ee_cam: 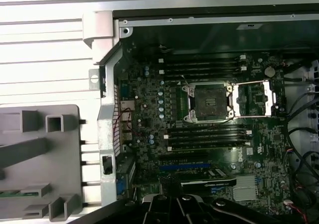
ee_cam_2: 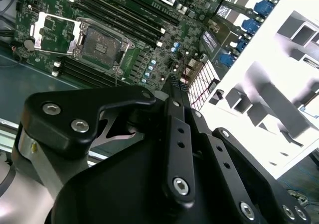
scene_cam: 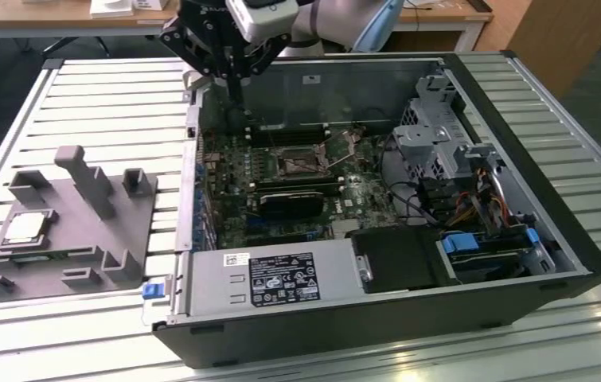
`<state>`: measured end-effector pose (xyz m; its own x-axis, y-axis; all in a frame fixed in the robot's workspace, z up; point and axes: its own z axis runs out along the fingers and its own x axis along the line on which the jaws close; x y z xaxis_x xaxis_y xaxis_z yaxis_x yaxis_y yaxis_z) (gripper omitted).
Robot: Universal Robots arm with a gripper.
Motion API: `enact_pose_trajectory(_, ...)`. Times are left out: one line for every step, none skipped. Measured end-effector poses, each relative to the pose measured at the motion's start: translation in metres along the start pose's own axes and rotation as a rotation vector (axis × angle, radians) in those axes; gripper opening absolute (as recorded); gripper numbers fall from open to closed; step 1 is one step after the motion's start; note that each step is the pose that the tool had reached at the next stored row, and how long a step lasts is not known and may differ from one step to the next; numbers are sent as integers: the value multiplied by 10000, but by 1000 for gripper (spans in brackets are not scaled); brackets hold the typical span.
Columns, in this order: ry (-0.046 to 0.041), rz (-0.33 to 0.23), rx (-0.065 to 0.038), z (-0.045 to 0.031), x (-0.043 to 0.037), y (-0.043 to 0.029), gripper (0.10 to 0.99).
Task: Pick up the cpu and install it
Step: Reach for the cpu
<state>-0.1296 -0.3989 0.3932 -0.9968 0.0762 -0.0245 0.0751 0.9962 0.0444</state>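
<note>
Nearest in the exterior view, the open computer case (scene_cam: 385, 326) lies on its side on the slatted white desk (scene_cam: 87, 103), with its grey power supply (scene_cam: 268, 278) along the near wall. Just beside the case, toward the exterior view's left, a grey plastic fixture (scene_cam: 87, 239) with upright posts stands on the desk. The cpu (scene_cam: 26, 227) lies flat in a recess on the left part of that fixture, silver top up, with nothing touching it.

Further in, the green motherboard (scene_cam: 242, 187) covers the floor of the case. Its socket (scene_cam: 302, 163) sits near the middle between rows of black memory slots. In the first wrist view the socket's metal frame (ee_cam: 254, 99) stands swung open to one side.

Farther still, the black pincer (scene_cam: 239, 94) hangs point-down above the far left corner of the case, over the motherboard's far edge and well apart from the cpu. Its fingers (ee_cam_2: 173, 92) are drawn together and carry nothing. Behind it the arm (scene_cam: 332, 20) rises in front of a wooden table (scene_cam: 24, 20).
</note>
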Motion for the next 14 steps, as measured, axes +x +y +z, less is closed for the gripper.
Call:
enact_pose_trajectory(0,0,0,0,7,0,106)
enact_pose_trajectory(1,0,0,0,14,-1,106)
enact_pose_trajectory(0,-1,0,0,21,-2,106)
enact_pose_trajectory(0,0,1,0,27,-2,106)
enact_pose_trajectory(0,0,0,0,34,-3,106)
enact_pose_trajectory(0,0,1,1,39,-3,106)
enact_pose_trajectory(0,0,0,1,46,-4,106)
enact_pose_trajectory(0,0,0,2,51,-4,106)
enact_pose_trajectory(0,0,0,2,57,-4,106)
enact_pose_trajectory(0,0,0,2,64,-5,106)
enact_pose_trajectory(1,0,1,2,70,-6,106)
enact_pose_trajectory(0,1,1,2,76,-6,106)
enact_pose_trajectory(1,0,1,2,84,-7,106)
enact_pose_trajectory(1,0,1,2,92,-7,106)
